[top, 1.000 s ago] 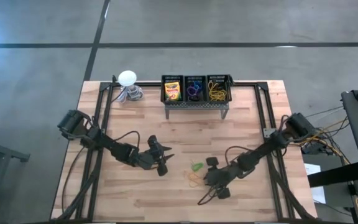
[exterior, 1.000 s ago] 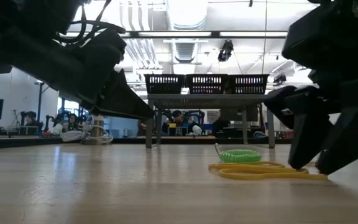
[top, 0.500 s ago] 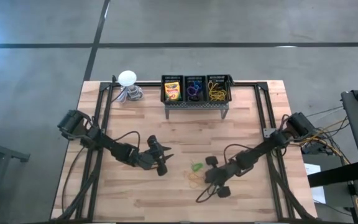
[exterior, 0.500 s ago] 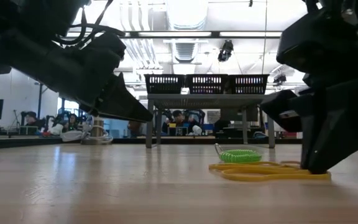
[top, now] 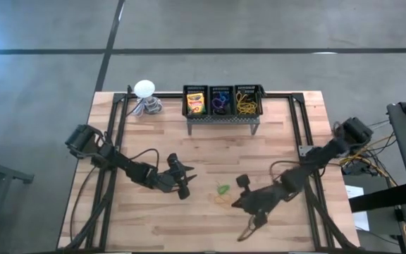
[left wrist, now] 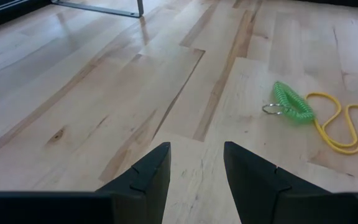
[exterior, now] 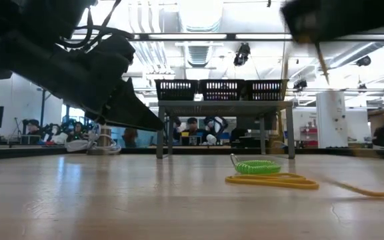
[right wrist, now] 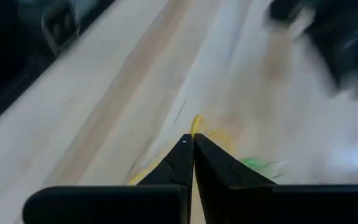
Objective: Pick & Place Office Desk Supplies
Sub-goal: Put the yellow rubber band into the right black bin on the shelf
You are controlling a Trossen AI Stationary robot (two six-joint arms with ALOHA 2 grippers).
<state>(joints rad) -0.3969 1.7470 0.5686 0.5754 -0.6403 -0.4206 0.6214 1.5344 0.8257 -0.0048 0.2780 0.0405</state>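
A green coiled ring (top: 222, 189) (left wrist: 288, 106) and a thin yellow rubber band (top: 219, 200) (exterior: 272, 180) lie flat on the table's near middle. My right gripper (right wrist: 192, 142) is above them, raised to the low view's top edge (exterior: 325, 17) and shut on another yellow band. My left gripper (top: 184, 185) (left wrist: 194, 168) is open and hovers low, left of the coil. On the far rack, the left basket holds crayon boxes (top: 196, 104), the middle one elastic rings (top: 221, 104) and the right one yellow bands (top: 246, 104). My right gripper pinches a yellow rubber band at its fingertips, where a short piece (right wrist: 196, 122) sticks out past them. The fingers slant down toward the table. A thin strand (exterior: 322, 63) hangs below the gripper, and its lower loop (exterior: 372, 191) curves just above or on the wood; which, I cannot tell.
A black rack with three baskets (top: 224, 116) stands at the table's far middle. A white ball-shaped object on a coiled grey base (top: 145, 90) sits at the far left. Black frame rails (top: 115, 134) run along both table sides. Bare wood lies between the arms and the rack.
My right gripper has risen from the table beside the yellow bands, nearly straight up. One yellow band has been drawn up with it and hangs below. The other band and the green coil have stayed put.
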